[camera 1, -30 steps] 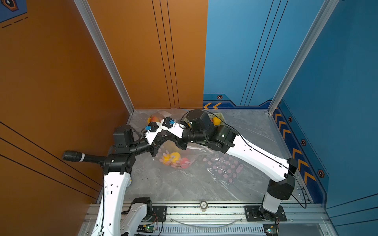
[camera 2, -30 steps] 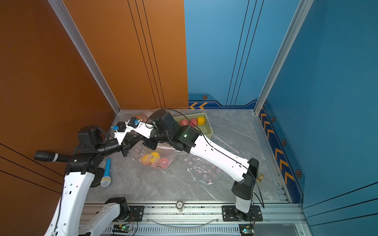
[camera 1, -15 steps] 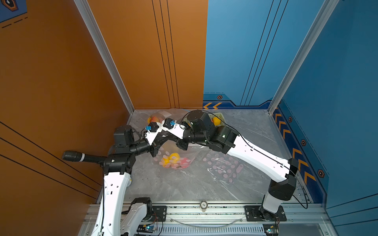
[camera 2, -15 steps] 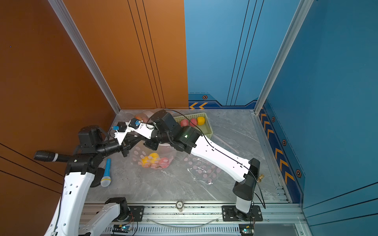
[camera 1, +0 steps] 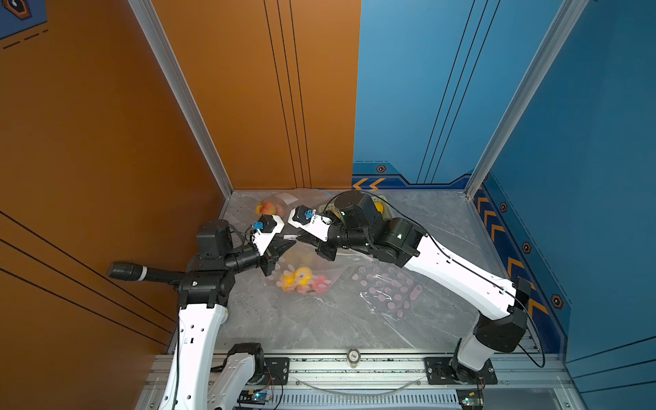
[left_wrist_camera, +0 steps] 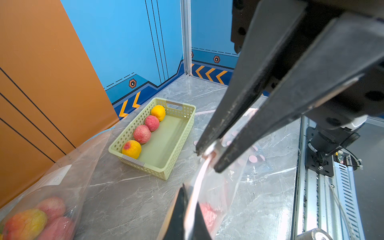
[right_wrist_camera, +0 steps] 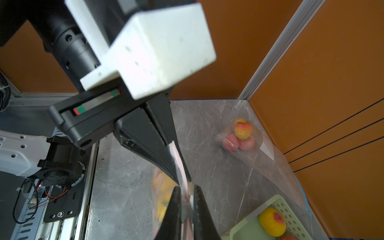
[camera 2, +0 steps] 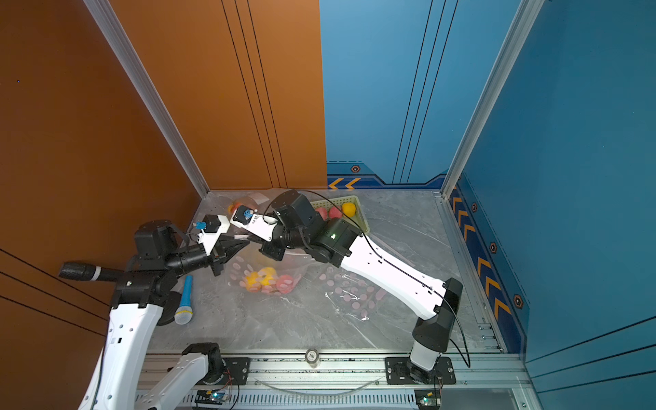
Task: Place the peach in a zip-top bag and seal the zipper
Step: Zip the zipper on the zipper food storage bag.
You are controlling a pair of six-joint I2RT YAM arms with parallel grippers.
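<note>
The left gripper [left_wrist_camera: 208, 159] is clamped on the pink zipper strip of the zip-top bag [camera 1: 321, 271], its jaws pressed together on the plastic. The right gripper [right_wrist_camera: 187, 188] pinches the same strip just beside it, with the strip caught between its nearly closed jaws. In both top views the 2 grippers meet tip to tip above the tabletop [camera 1: 319, 326], towards its left edge; the bag hangs from them, and its lower part lies on the marble. A yellow peach [camera 1: 301, 277] sits inside this bag at the bottom, among pink fruit. A second clear bag [right_wrist_camera: 274, 166] lies in the far left corner of the tabletop and holds 4 peaches. A green basket [left_wrist_camera: 158, 169] stands by the far edge with 4 peaches in a row along 1 side. A pink-dotted bag [camera 1: 387, 287] lies flat near the middle of the tabletop; a blue microphone [camera 2: 184, 296] lies by the left edge.
</note>
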